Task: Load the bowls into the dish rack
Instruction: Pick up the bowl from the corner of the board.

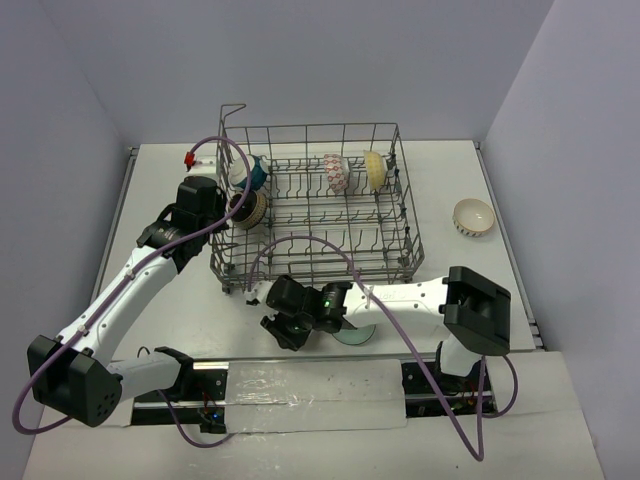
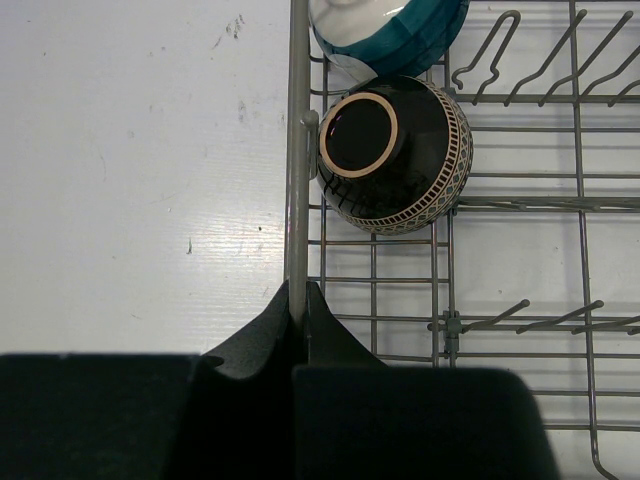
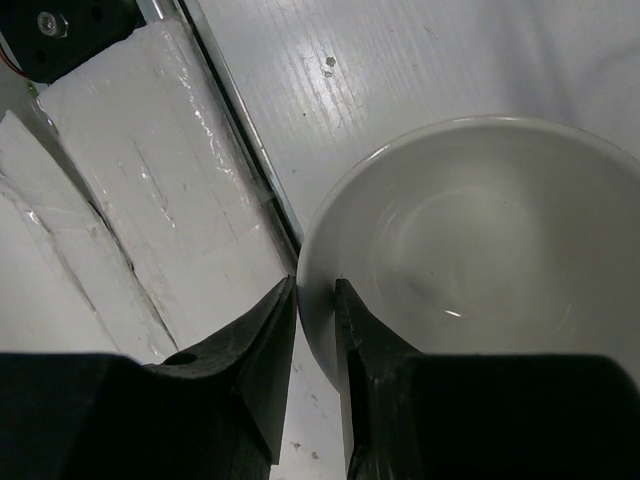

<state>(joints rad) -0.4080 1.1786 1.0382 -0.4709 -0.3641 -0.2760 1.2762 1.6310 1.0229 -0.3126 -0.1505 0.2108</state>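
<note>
You had the right gripper part open around the pale bowl's rim, on the table before the rack, ready for gripping, while the left gripper sat closed at the rack's side wall.

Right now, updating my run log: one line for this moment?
left gripper shut at dish rack edge; right gripper part open around pale bowl rim

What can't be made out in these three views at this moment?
- pale bowl: cut off by the right edge in the right wrist view; mostly under the right arm in the top view.
- teal bowl: cut off by the top edge, left wrist view.
- left gripper: whether it touches the rack wire, left wrist view; tips overlap it.
- loose bowl: markings too small, top view.
</note>
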